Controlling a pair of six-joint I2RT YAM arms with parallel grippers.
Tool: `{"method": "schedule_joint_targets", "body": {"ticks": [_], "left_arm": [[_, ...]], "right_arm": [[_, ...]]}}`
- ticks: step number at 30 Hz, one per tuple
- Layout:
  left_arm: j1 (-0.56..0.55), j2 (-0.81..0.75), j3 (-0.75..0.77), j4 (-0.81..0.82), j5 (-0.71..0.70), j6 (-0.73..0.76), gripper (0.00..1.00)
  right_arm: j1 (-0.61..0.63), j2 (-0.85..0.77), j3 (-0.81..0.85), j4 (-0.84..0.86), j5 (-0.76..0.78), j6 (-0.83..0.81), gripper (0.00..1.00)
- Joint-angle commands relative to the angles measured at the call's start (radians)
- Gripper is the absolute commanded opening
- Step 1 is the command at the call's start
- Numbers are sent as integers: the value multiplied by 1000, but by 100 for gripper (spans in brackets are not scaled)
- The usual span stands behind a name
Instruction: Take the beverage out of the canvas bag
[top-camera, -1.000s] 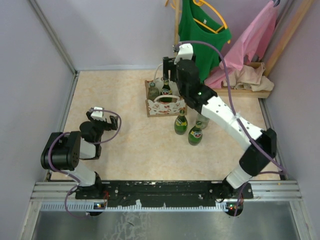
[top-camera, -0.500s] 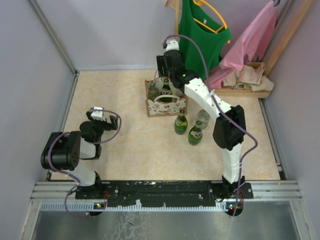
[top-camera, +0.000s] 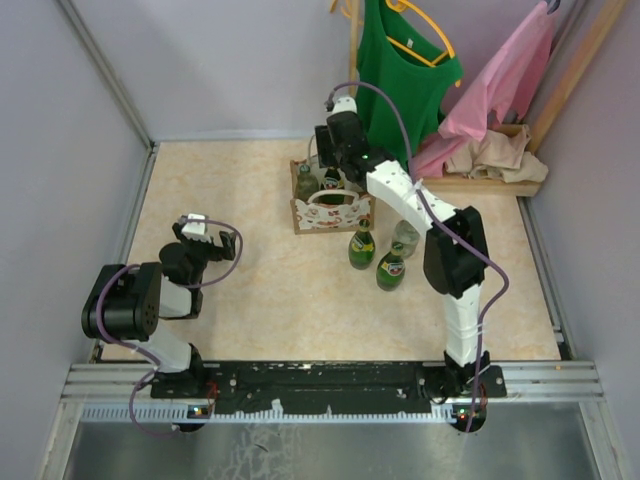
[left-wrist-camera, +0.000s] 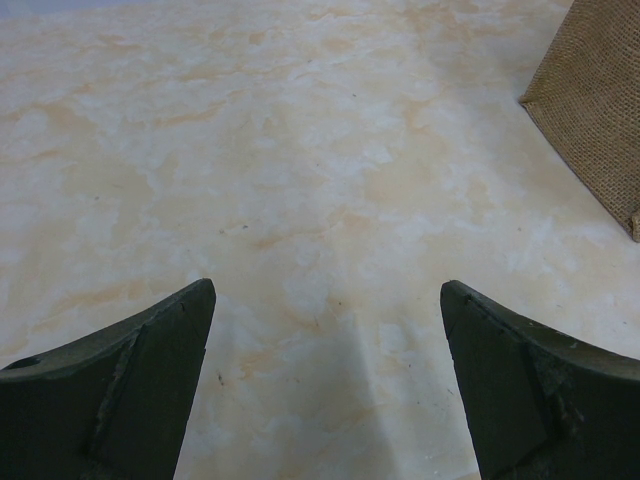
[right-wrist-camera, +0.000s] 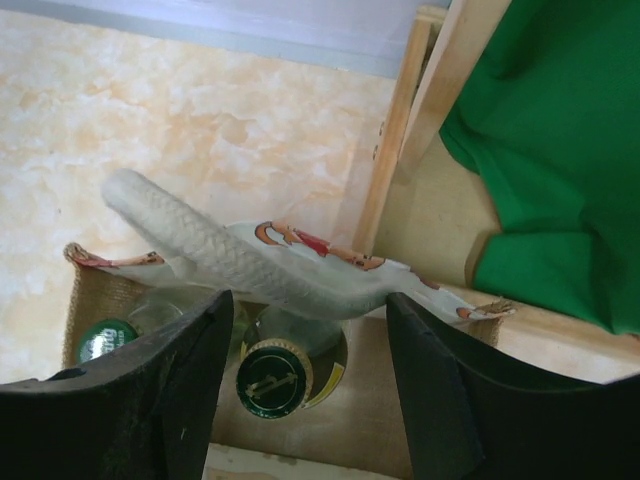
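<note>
The canvas bag (top-camera: 325, 212) is sitting upright toward the far side of the table (top-camera: 250, 290), its white-and-red patterned panel facing you. Two bottles are standing inside it. The one on the right, a dark bottle (top-camera: 332, 181), is showing a green cap ringed in gold in your right wrist view (right-wrist-camera: 273, 378). The second bottle (right-wrist-camera: 107, 338) is standing beside it at the bag's left end, showing a plain green cap. One white handle (right-wrist-camera: 230, 262) is arching across just above both caps.

Your right gripper (right-wrist-camera: 310, 300) is hanging over the bag's mouth, pointing forward and slanting down. Its jaws are standing apart, one on either side of the gold-ringed cap, and I am not seeing them pressing on it.

Just in front of the bag, to its right, three more bottles are standing on the table: two green bottles (top-camera: 361, 246) and a clear bottle (top-camera: 405, 236) behind them.

Your left gripper (left-wrist-camera: 325, 290) is resting low over bare table on the left, well apart from the bag. Its jaws are spread wide with nothing between them, and a tan corner of the bag is showing at the upper right of that view.

Beyond the bag, a green shirt (top-camera: 405, 60) and a pink garment (top-camera: 500, 80) are hanging from a wooden frame (right-wrist-camera: 400, 150).
</note>
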Motion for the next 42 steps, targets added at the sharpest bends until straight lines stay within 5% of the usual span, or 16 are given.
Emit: {"method": "schedule_joint_targets", "body": {"ticks": [1,17,42], "left_arm": [[-6,1,14,8,-3,7,100],[-7,1,14,8,-3,8,100],[-6,1,14,8,-2,7,100]], "right_arm": [[-5,-41,-47,34,-35,31,63],[-5,-122,-136,116,-1,4,69],[-5,1,-35,100,-82,23,53]]}}
